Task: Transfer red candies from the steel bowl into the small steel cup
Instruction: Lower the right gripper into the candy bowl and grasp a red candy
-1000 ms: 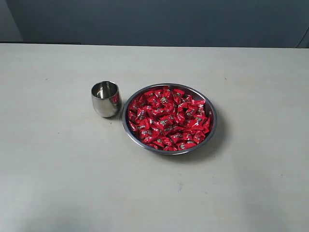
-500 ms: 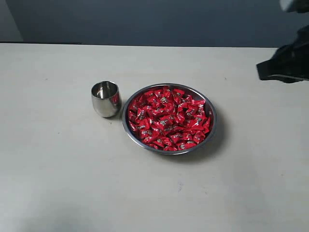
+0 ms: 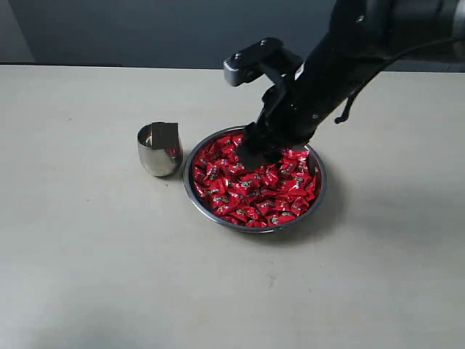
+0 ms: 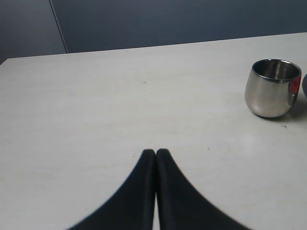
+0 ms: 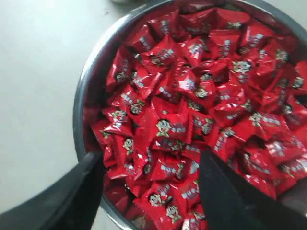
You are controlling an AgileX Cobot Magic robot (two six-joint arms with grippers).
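The steel bowl (image 3: 316,196) sits mid-table, heaped with red candies (image 3: 254,193). Left of it stands the small steel cup (image 3: 158,149), also in the left wrist view (image 4: 272,88); I can see partly into it. My right gripper (image 3: 251,154) hangs over the far part of the bowl, well above the pile. In the right wrist view that gripper (image 5: 151,165) is open, its two black fingers spread wide over the candies (image 5: 192,96) near the bowl's rim (image 5: 79,105), with nothing held between them. The left gripper (image 4: 156,152) is shut, hovering over bare table away from the cup.
The pale table (image 3: 87,276) stretches all round the bowl and cup. A dark blue wall (image 3: 182,29) backs the far edge. The right arm (image 3: 349,58) reaches in from the upper right over the bowl.
The right arm has swept in from the upper right edge to above the bowl, and its gripper has opened. Bowl and cup have not moved.
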